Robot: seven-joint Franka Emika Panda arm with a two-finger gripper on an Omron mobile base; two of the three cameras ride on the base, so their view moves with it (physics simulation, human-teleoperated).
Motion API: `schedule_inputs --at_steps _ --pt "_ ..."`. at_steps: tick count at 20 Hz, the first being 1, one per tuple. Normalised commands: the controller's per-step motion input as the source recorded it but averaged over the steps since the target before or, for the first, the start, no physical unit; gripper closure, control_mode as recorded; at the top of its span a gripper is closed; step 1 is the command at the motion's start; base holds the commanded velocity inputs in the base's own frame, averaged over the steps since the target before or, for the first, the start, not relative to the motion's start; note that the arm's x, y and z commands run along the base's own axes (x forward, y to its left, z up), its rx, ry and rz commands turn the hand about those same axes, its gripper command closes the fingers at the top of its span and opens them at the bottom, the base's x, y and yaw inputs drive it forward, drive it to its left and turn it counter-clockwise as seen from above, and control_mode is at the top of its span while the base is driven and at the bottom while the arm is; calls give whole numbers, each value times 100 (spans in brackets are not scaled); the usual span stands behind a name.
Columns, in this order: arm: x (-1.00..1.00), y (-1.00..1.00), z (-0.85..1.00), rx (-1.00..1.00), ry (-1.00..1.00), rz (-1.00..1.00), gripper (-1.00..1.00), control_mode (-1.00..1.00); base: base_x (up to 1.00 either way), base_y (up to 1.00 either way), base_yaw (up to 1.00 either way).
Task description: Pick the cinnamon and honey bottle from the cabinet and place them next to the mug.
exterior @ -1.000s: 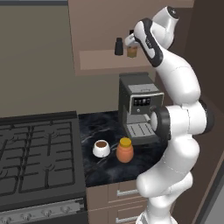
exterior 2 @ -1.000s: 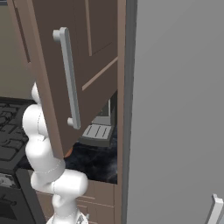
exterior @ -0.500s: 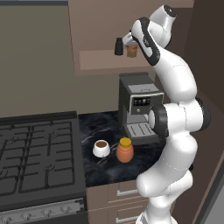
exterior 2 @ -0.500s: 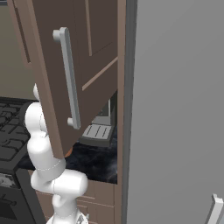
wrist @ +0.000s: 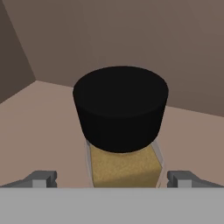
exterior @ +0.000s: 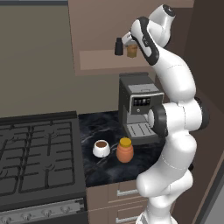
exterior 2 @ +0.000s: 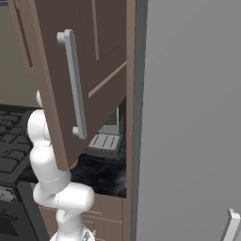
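Amber glass with a black cap sits right in front of my tool (wrist: 111,181): this is the cinnamon (wrist: 121,127), upright on the cabinet (exterior: 103,61) shelf, its body squarely between my two spread fingers (wrist: 41,178). My tool is released, jaws at full width, one to each side of the bottle with a gap showing on both; nothing is gripped yet.

Over the last second very little has changed. My hand has crept slightly further in toward the shelf, and the bottle has not budged, nor has anything on the bench. I judge that the approach is finished and the tool is lined up for closing.

Just beside my tool, on the stove side of it, stands a shorter black bottle (exterior: 118,46) on the same shelf, close enough that a sideways slip could knock it.

Far below my tool, on the dark bench (exterior: 98,168), the honey bottle (exterior: 125,150) already stands just beside the mug (exterior: 101,148), in front of the coffee machine (exterior: 139,107). So by my reckoning half the job is done, and the cinnamon is the remaining piece: close, lift clear of the shelf, carry down beside those two.
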Motion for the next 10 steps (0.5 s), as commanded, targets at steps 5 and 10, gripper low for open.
schedule_inputs --at_steps 5,10 --pt "0 0 0 0 0 0 -100 -100 0 0 0" --pt "2 0 0 0 0 0 -100 -100 0 0 0"
